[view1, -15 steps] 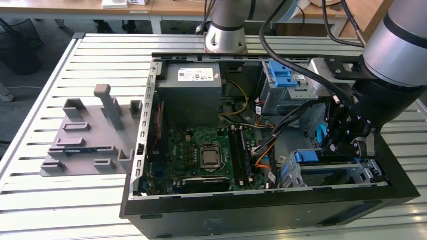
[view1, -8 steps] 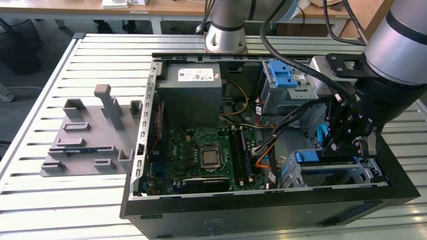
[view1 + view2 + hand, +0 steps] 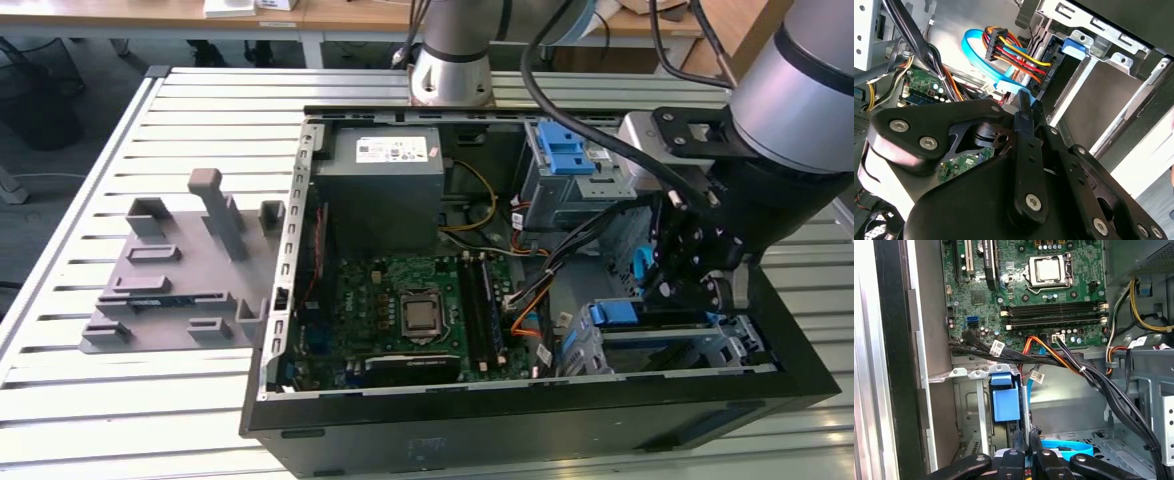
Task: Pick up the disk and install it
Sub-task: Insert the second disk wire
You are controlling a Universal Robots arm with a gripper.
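Basically, gripper [image 3: 703, 285] fingers look clenched together at the drive bay [image 3: 674, 345]; keep the push straight along its rails.

Exterior view high over the open computer case [image 3: 534, 400] — both wrist views close inside it.

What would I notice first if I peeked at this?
The open computer case on the slatted metal table, with its green motherboard showing in the middle. At the exterior view's right, the arm's black end effector reaches down inside, beside the metal drive cage with its blue plastic latch.
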